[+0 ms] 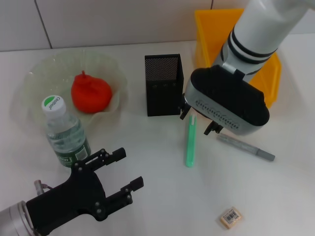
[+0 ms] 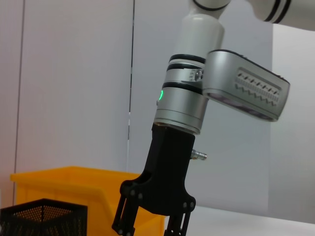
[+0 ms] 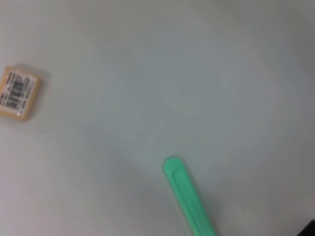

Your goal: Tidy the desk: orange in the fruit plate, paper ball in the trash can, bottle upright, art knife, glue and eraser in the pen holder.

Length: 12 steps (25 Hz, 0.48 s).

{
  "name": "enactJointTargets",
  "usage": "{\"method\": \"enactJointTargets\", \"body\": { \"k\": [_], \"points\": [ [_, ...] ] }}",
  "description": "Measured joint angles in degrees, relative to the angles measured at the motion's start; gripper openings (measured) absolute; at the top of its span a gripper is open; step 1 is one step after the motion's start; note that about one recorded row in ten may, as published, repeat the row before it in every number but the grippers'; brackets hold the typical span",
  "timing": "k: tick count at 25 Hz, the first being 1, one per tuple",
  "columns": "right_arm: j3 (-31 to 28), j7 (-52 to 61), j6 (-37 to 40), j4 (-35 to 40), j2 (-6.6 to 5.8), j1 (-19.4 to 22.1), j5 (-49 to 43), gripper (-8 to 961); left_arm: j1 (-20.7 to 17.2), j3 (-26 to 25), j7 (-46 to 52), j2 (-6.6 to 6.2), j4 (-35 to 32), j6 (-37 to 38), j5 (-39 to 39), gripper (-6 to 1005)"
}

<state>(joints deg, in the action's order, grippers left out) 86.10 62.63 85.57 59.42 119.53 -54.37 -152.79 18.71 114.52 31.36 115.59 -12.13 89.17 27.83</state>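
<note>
1. A white table (image 1: 157,196) carries everything.
2. A clear fruit plate (image 1: 113,73) sits at the far left.
3. A capped bottle (image 1: 66,132) stands upright just near of the plate.
4. A black mesh pen holder (image 1: 163,84) stands at the far centre.
5. A yellow bin (image 1: 211,34) sits at the far right.
6. A green art knife (image 1: 190,145) lies near of the holder.
7. A grey glue stick (image 1: 246,147) lies to the knife's right.
8. A tan eraser (image 1: 230,217) lies nearest, on the right.

Looks like a lab test bench: bare white worktop (image 1: 157,196), tiled wall (image 1: 123,19) at frame top, yellow bin (image 1: 211,34) upper right.
</note>
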Motion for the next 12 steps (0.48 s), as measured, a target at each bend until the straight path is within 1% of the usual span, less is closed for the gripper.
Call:
{"method": "enactJointTargets", "body": {
  "k": [4,12],
  "points": [
    [2.01,-1.49,-1.10,-0.29,0.00,0.02,0.19,620,0.04,-0.08,0.14,0.13,0.31,-0.05,0.00,685],
    [4.14,-6.21,1.02,-0.48,0.09,0.85,2.37,617,0.29,0.43,1.91,0.09,0.64,-0.05,0.25,685]
  ]
}}
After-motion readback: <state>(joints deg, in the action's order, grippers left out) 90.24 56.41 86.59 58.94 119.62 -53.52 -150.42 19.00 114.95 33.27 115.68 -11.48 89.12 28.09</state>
